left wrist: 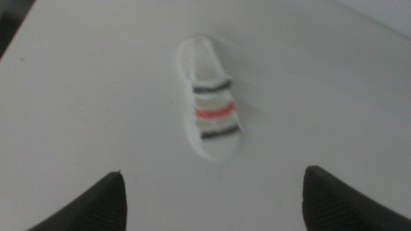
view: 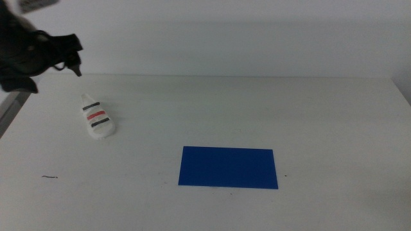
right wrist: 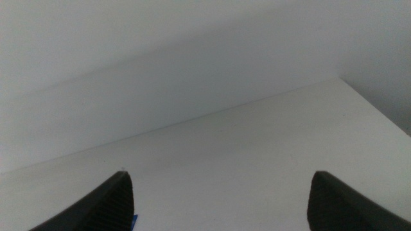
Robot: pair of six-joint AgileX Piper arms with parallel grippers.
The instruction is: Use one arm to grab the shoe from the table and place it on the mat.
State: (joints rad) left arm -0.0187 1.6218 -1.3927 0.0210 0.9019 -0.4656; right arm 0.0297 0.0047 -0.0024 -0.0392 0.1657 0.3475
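The white shoe, with two black straps and a red one between them, lies on the table at the left. The blue mat lies flat near the front middle, well apart from the shoe. My left gripper hovers high above the table's left side, near the shoe and not touching it. In the left wrist view the shoe lies ahead of the open, empty gripper. My right gripper is open and empty, and is out of the middle view.
A small dark mark is on the table near the front left. The table's far edge meets a plain white wall. A sliver of the mat shows by a jaw in the right wrist view.
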